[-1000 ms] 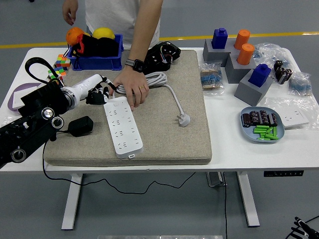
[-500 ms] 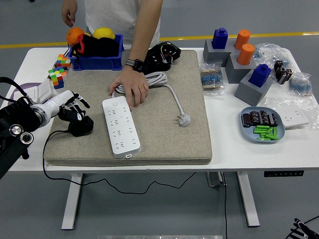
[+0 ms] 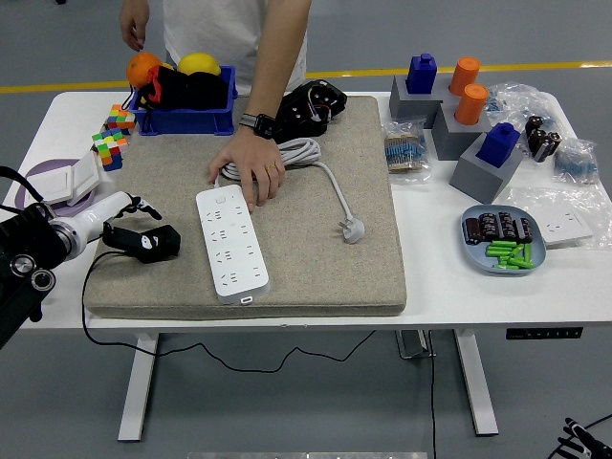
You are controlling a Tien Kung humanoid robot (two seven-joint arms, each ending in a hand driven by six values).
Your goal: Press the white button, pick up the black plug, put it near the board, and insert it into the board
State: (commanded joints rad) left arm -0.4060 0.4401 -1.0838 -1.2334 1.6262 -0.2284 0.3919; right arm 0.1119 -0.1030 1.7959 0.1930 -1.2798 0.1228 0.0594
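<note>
Your robot's left hand [image 3: 129, 228] is over the grey felt mat [image 3: 316, 191], fingers spread open at the black plug adapter [image 3: 155, 243] at the mat's left edge; just right of it lies the white power strip [image 3: 231, 242]; a person's hand [image 3: 251, 169] presses on its far end.

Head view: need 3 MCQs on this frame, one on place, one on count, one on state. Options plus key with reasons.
1. Where does the black plug lie?
A. on the grey mat, left of the white power strip
B. in the blue bin
C. on the blue plate

2. How many orange cylinders stand on the grey blocks?
A. one
B. two
C. four

3. What is the person's hand doing?
A. lifting the strip
B. resting at the strip's far end
C. holding the plug

Key: 1 A, the plug sits on the mat beside the strip at the left hand; 2 B, two show at the far right; 3 B, its fingers lie flat on the mat and cable there.
</note>
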